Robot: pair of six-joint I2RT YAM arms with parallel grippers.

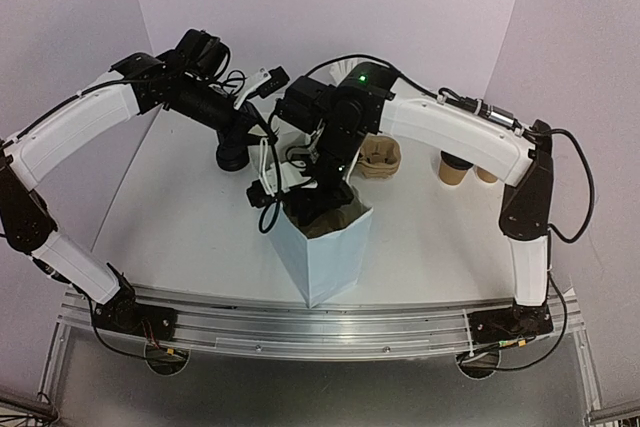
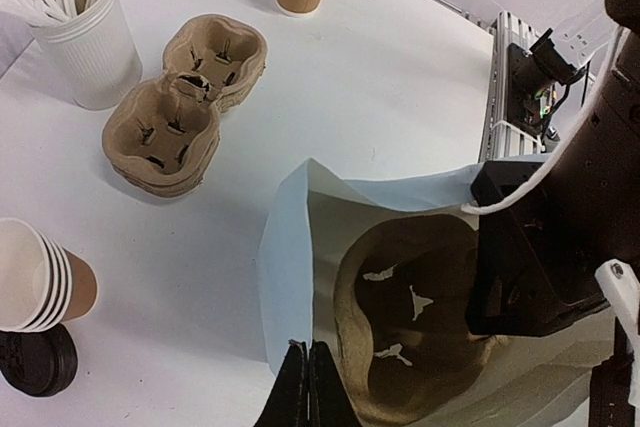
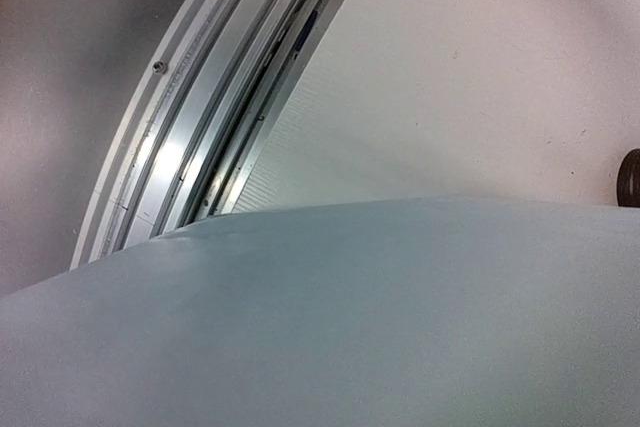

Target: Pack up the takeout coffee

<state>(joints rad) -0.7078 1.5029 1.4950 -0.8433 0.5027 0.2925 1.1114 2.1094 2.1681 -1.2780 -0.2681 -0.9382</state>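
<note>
Top external: high, behind arm bases [image 1: 135, 319], facing down. Left wrist: close above pale blue paper bag [image 2: 285, 277]. Right wrist: against its wall. Bag shared throughout.

Bag [image 2: 285, 277] mouth is partly plugged by the right tool [image 1: 322, 209], with about half left open over the pulp tray [image 2: 410, 317] inside. Bare desk [image 2: 370, 97] between bag and stacked carriers [image 2: 185, 97] is wide open.
</note>
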